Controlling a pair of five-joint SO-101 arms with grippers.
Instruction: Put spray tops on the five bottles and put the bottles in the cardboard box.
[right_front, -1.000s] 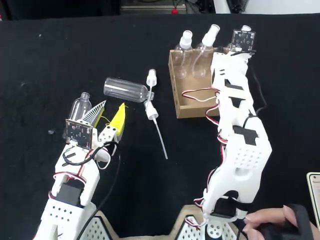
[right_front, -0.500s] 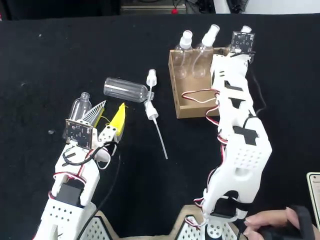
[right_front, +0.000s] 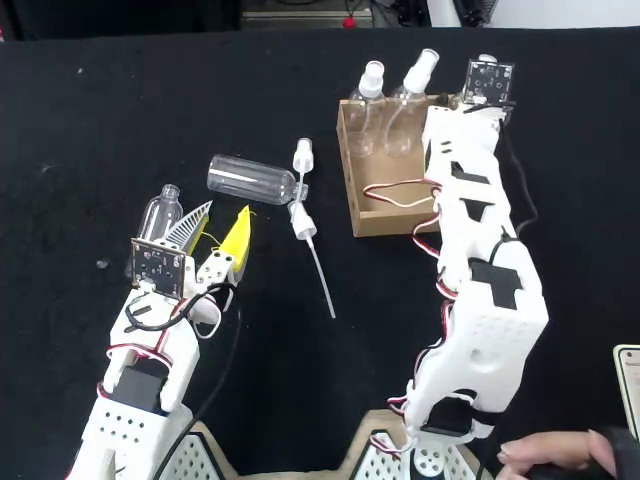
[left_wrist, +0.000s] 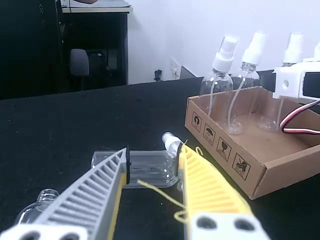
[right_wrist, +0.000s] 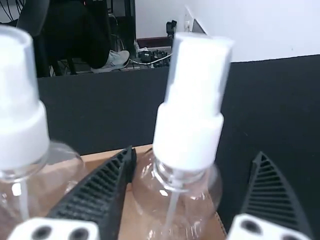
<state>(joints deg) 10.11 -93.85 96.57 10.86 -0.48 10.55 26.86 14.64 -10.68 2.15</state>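
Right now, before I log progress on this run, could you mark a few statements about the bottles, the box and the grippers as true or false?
1. A clear bottle lies on its side on the table with no spray top. True.
2. The cardboard box holds nothing. False: capped bottles stand in it.
3. The right gripper is open, with a finger on either side of a capped bottle. True.
4. Every spray top is on a bottle. False: two spray tops lie loose on the table.
5. The left gripper is shut on a bottle. False: the left gripper is open and holds nothing.
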